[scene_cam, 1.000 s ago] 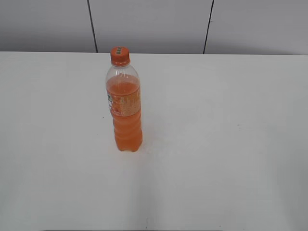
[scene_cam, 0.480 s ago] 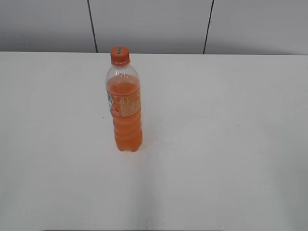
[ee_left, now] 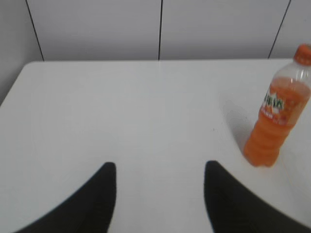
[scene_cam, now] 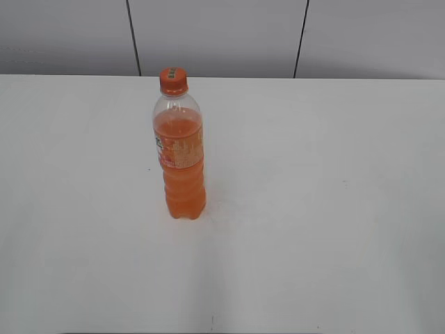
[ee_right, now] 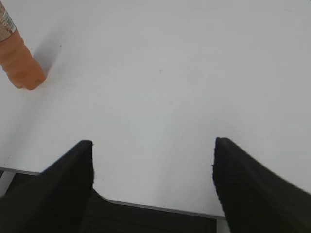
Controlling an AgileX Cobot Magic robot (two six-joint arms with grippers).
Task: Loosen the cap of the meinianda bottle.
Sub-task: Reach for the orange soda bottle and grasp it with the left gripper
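Note:
The meinianda bottle (scene_cam: 182, 156) stands upright on the white table, left of centre, with orange drink inside and the orange cap (scene_cam: 173, 81) screwed on top. In the left wrist view the bottle (ee_left: 277, 116) is at the far right, its cap (ee_left: 303, 53) cut by the frame edge; my left gripper (ee_left: 160, 167) hangs open and empty, well to the left of it. In the right wrist view only the bottle's lower body (ee_right: 19, 63) shows at the top left. My right gripper (ee_right: 153, 143) is open over the table's near edge, holding nothing. Neither gripper appears in the exterior view.
The white table (scene_cam: 313, 209) spreads wide around the bottle. A grey panelled wall (scene_cam: 222, 35) rises behind its far edge. The table's near edge (ee_right: 160, 208) runs just under my right gripper, and its rounded left corner (ee_left: 29, 65) shows in the left wrist view.

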